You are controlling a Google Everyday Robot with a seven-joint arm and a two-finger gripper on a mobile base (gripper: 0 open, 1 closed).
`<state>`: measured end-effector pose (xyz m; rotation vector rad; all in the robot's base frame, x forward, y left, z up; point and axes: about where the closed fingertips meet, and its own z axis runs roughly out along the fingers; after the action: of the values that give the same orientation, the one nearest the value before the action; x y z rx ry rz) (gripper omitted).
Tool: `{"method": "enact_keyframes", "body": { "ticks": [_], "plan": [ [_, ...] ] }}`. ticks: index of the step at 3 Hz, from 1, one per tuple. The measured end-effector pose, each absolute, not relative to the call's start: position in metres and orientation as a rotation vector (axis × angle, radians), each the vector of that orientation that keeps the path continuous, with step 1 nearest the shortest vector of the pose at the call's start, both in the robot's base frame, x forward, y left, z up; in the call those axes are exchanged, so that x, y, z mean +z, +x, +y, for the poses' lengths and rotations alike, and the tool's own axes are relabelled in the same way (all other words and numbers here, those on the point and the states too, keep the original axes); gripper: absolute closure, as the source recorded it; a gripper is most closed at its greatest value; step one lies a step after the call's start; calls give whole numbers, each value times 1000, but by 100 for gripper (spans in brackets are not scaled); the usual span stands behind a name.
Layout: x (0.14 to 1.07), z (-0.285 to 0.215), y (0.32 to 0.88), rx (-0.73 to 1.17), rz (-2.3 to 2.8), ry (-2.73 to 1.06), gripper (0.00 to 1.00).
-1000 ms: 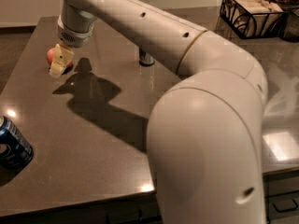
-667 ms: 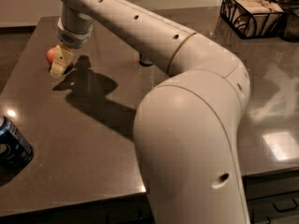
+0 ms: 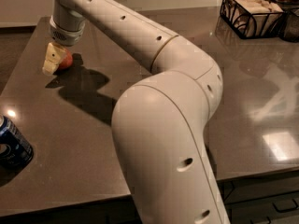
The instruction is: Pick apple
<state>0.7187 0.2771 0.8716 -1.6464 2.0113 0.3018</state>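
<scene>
The apple (image 3: 66, 59), small and orange-red, sits on the dark table top (image 3: 84, 125) at the far left. My gripper (image 3: 53, 59) hangs from the wrist right at the apple, low over the table. Its cream tip covers the apple's left side, so only the right part of the fruit shows. I cannot tell whether the gripper touches the apple. My white arm (image 3: 154, 125) runs from the lower middle of the view up to the far left.
A dark blue soda can (image 3: 13, 143) stands at the table's near left edge. A black wire basket (image 3: 252, 14) with boxes stands at the far right. The arm's big elbow fills the front middle. The table's front edge runs below it.
The gripper has shifted slightly left and down at the apple, which now shows on its right side instead of its left. The elbow swung to the left and now hides the silver can.
</scene>
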Motion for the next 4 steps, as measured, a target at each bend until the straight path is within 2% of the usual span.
{"method": "enact_keyframes", "body": {
  "ticks": [2, 4],
  "plan": [
    [871, 287, 720, 329, 2008, -1675, 46],
    [901, 276, 704, 388, 1920, -1725, 93]
  ]
}}
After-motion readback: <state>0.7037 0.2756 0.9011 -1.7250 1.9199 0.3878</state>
